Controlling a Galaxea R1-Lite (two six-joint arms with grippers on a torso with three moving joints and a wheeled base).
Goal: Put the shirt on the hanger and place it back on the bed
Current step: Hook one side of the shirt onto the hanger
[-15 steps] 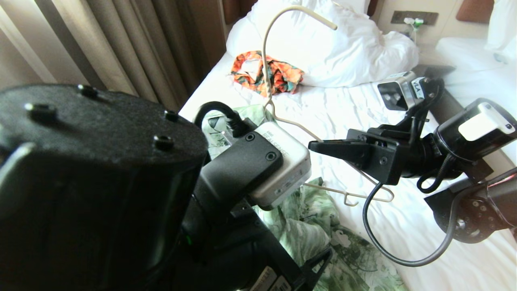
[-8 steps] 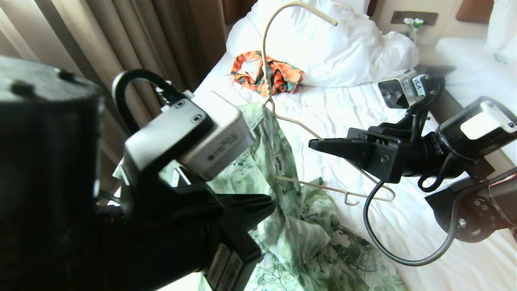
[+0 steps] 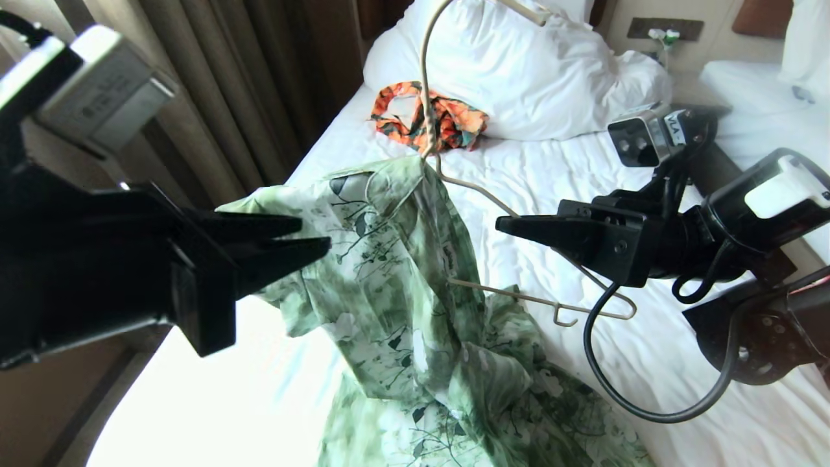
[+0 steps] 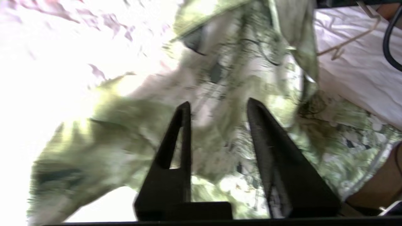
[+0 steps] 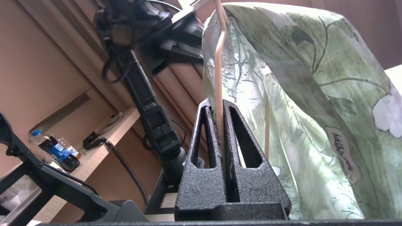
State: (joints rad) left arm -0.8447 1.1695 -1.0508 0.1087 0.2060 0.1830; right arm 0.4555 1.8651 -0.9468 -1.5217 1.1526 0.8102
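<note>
the shirt (image 3: 395,272) is half hung: its collar end is draped over one shoulder of the hanger (image 3: 454,188), rising to a peak just beside the hanger's neck, while the rest of the cloth trails down in folds onto the bed (image 3: 648,363). the hanger's other shoulder and its bottom bar with the small notch hook stand bare against the white sheet, so only one side looks threaded, as far as the head view shows. the hanger itself is held up off the bed, its hook reaching above the pillows (image 3: 532,71).

the right gripper (image 3: 512,228) holds the hanger, jaws pinched tight on the thin wire of the bare shoulder; the right wrist view shows the wire running up between the closed fingers (image 5: 213,135) with the shirt hanging just beside them. the left gripper (image 3: 314,237) is at the shirt's free edge on the curtain side, jaws partly apart with a gap between the tips. in the left wrist view cloth lies beyond and between the fingers (image 4: 185,125), but the picture is smeared and it cannot be told whether any fabric is pinched.

what seems left: drawing the loose side of the shirt over the bare shoulder, settling the collar around the neck, then laying hanger and shirt back on the bed. an orange patterned garment (image 3: 431,120) lies near the pillows, well apart from the work.
</note>
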